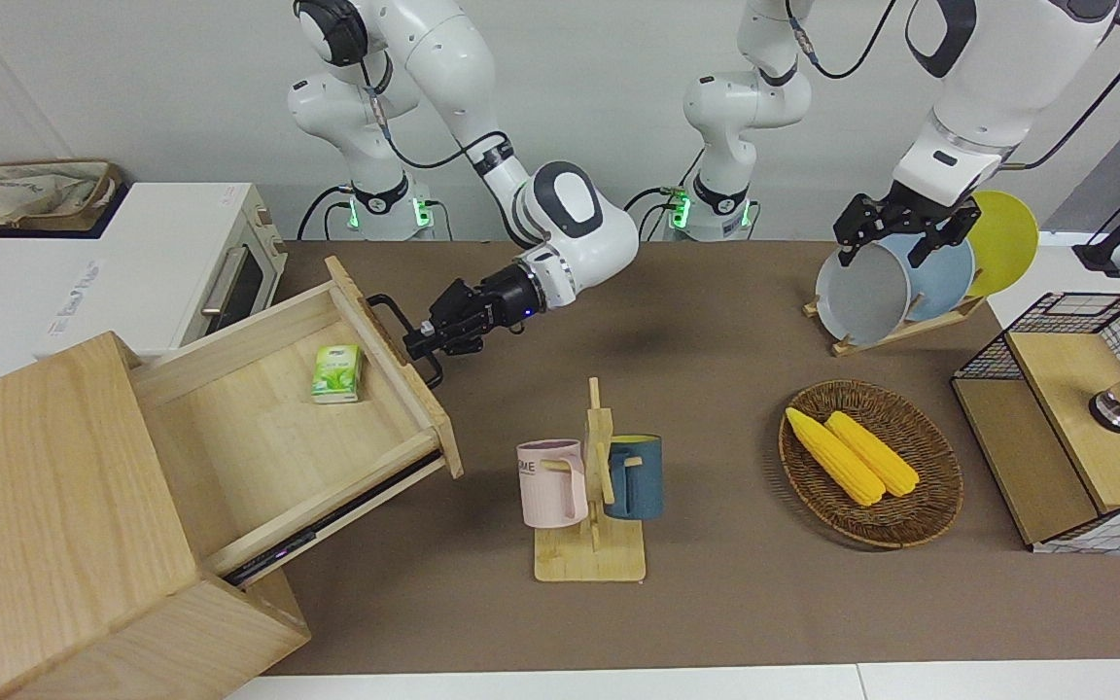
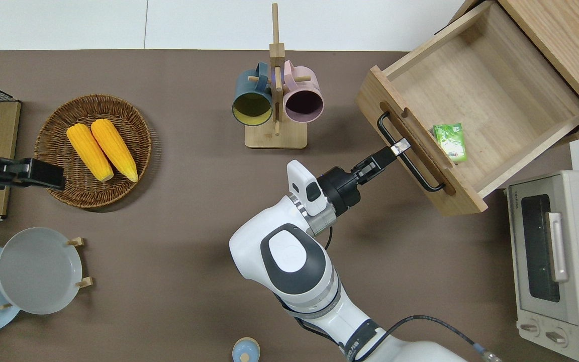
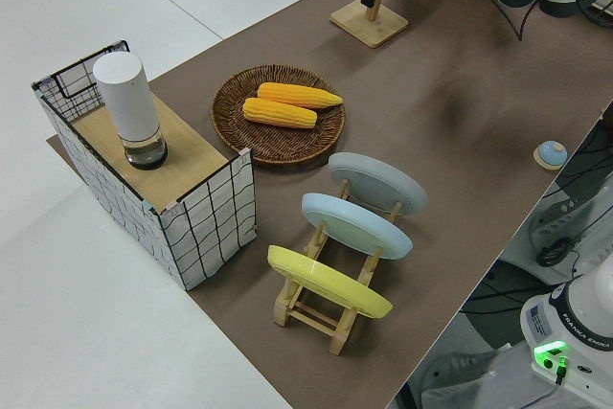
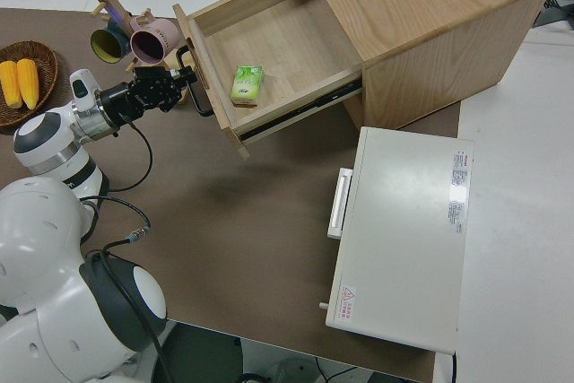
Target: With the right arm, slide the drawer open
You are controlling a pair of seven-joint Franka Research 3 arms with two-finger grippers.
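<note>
One tool (image 2: 394, 151) (right) at drawer (image 2: 475, 100) handle (image 2: 405, 156)

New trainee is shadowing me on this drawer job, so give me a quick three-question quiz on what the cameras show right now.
1. True or false: the drawer is pulled well out of its wooden box.
2. What lies inside the drawer?
A. a green packet
B. an ear of corn
C. a pink mug
3. Fill in: the right gripper is at the drawer's black ____.

Key
1. True: much of its floor is exposed.
2. A: the green packet lies on the drawer floor close to the front panel.
3. handle: the gripper meets the handle nearer one end than the other. The left arm is parked.
</note>
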